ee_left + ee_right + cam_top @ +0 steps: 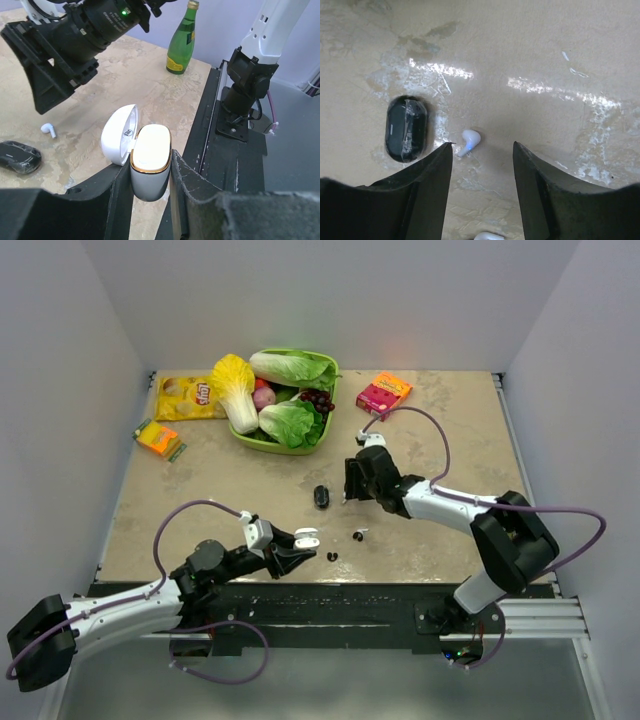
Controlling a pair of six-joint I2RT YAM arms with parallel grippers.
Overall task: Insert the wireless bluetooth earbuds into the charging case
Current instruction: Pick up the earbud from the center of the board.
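My left gripper (149,169) is shut on the white charging case (150,160), holding it upright with its lid (117,134) hinged open; its inside is glared out. In the top view this gripper (296,552) and the case (306,537) are at the table's near edge. The earbud I see is white, not black: one stemmed earbud (469,140) with a blue light lies on the table just beyond my open right gripper (482,150), nearer its left finger. It also shows in the left wrist view (48,130). A second tiny bud (358,535) lies between the grippers.
A black oval object (406,128) lies just left of the earbud. A tiny dark speck (332,557) lies right of the case. At the back are a green basket (250,438) of vegetables, a yellow chip bag (185,397) and a red box (384,392). A green bottle (182,42) stands on the table.
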